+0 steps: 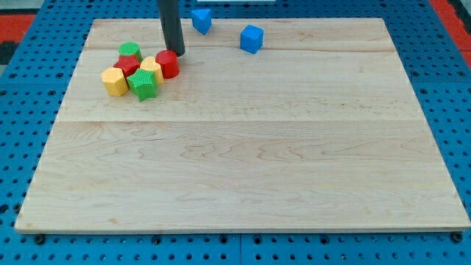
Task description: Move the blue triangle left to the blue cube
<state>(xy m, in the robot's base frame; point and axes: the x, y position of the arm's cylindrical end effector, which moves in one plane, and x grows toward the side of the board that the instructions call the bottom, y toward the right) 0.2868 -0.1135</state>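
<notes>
Jaws: none on this rig, so nothing opens, closes or is held; I run a straight dark rod, and my tip (177, 53) sits on the counter (243, 162) at the view's upper left. It touches, or all but touches, the top edge of the red cylinder (168, 64). That cylinder is the right-hand member of a tight cluster: green block (131, 51), red block (128, 65), yellow block (151, 69), yellow hexagonal block (114, 81), green star-like block (144, 85), all touching or just beside one another. Blue triangle (202, 19) lies near the counter's top edge, just right of my rod. Blue cube (252, 38) sits to its right and slightly lower, apart from it.
</notes>
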